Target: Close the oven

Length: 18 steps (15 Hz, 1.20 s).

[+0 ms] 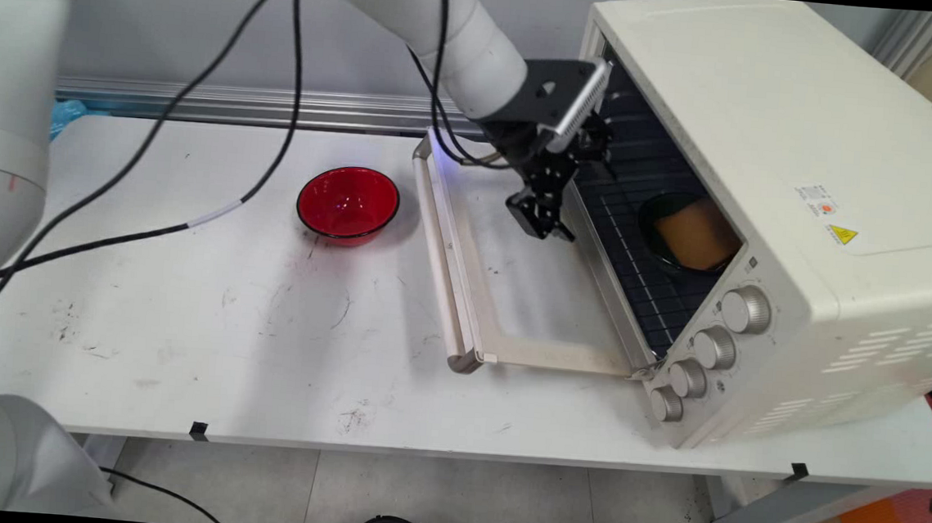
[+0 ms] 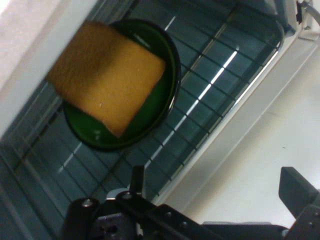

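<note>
While the gripper [image 1: 539, 217] [image 2: 217, 182] hangs over the hinge side of the dropped oven door [image 1: 464, 294], you've got its fingers spread wide, holding nothing. Just past them, frame centre-right, sits the toaster oven's [image 1: 772, 111] wire rack [image 1: 637, 282] [image 2: 215, 85]. On it is a dark green plate [image 1: 651, 221] [image 2: 167, 107] with an orange-brown square slice [image 1: 696, 235] [image 2: 105, 75], set deep toward the knob side. Judgement: room is tight, so keep the wrist low under the top frame and clear of the door. The red bowl [image 1: 347, 202] sits left of the door on the table [image 1: 183, 316], well apart.
</note>
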{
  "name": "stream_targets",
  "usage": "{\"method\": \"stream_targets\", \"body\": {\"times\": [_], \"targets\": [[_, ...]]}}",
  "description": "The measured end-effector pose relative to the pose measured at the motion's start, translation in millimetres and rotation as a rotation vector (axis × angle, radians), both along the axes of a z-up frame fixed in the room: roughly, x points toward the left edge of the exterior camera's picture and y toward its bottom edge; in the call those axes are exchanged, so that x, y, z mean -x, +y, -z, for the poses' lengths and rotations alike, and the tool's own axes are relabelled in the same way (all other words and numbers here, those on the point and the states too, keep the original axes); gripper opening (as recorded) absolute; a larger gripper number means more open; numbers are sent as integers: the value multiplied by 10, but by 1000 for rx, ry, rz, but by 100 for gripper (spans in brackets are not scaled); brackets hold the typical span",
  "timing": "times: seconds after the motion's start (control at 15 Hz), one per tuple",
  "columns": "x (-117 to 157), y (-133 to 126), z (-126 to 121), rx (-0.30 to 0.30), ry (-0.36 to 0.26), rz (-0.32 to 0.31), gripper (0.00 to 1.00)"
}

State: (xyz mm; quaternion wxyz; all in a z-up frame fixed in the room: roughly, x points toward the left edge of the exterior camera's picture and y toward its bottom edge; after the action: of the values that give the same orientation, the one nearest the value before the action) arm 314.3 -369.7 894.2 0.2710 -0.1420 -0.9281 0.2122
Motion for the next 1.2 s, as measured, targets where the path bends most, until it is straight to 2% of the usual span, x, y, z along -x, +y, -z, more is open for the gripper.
{"method": "stream_targets", "body": {"times": [0.6,1.2], "targets": [[-527,248,-400,-102,30,-211,100],[-1027,600,-673,-238,67,-411,100]]}}
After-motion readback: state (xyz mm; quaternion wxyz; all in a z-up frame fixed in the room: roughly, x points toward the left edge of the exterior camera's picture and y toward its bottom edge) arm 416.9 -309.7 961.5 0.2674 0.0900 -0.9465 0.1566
